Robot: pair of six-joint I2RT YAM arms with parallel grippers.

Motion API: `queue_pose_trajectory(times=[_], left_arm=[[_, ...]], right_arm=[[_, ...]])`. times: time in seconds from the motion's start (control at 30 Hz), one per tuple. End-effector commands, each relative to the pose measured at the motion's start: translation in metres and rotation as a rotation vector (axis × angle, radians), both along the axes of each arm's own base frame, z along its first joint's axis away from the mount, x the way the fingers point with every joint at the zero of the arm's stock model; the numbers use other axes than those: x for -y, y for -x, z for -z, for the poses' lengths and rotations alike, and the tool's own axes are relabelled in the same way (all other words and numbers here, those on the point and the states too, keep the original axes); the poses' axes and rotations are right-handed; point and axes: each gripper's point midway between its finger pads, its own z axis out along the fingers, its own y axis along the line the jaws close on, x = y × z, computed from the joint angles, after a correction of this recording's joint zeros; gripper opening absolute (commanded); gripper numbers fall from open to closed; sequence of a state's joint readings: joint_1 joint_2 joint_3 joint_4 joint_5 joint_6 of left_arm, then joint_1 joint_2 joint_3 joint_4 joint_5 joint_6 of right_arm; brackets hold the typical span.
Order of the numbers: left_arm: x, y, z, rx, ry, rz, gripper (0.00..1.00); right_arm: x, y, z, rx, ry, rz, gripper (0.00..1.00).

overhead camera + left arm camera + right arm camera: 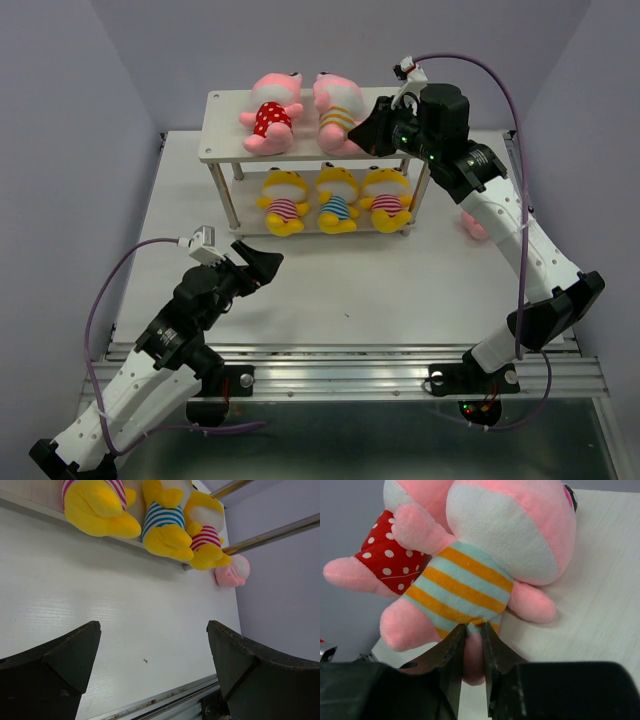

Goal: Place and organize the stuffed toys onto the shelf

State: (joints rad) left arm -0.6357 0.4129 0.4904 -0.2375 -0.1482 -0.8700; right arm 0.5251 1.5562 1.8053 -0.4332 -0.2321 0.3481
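Note:
On the top board of the shelf [225, 125] lie two pink stuffed toys, one in a red-dotted shirt [270, 115] and one in an orange-striped shirt [338, 110]. My right gripper [372, 135] is at the striped one's right side. In the right wrist view this gripper [474, 630] is shut on a leg of the striped toy [470, 585], beside the red-dotted toy [395, 557]. Three yellow toys [284, 200] [337, 198] [388, 197] sit on the lower tier. Another pink toy [475, 228] lies on the table right of the shelf, partly behind the right arm. My left gripper [262, 265] hovers open over the table, nothing between its fingers [75, 650].
The white table [400, 290] ends in a metal rail [350, 365] at the near edge. Purple walls close in the back and both sides. The left wrist view shows the yellow toys' feet [167, 537], the loose pink toy [232, 572] and a shelf leg [270, 535].

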Motion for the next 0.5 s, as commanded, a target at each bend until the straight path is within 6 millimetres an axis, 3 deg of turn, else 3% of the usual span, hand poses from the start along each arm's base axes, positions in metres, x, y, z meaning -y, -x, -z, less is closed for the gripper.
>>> queue_pose_trajectory(times=[0.0, 0.3, 0.47], left_arm=[[-0.001, -0.002, -0.009, 0.026, -0.002, -0.006, 0.99], [-0.006, -0.006, -0.019, 0.054, -0.021, -0.033, 0.99], [-0.002, -0.005, -0.016, 0.048, -0.011, -0.015, 0.99]], right_arm=[[0.005, 0.002, -0.032, 0.084, -0.042, 0.032, 0.28], [0.016, 0.002, -0.054, 0.108, -0.089, 0.095, 0.38], [0.025, 0.006, -0.071, 0.132, -0.124, 0.136, 0.52]])
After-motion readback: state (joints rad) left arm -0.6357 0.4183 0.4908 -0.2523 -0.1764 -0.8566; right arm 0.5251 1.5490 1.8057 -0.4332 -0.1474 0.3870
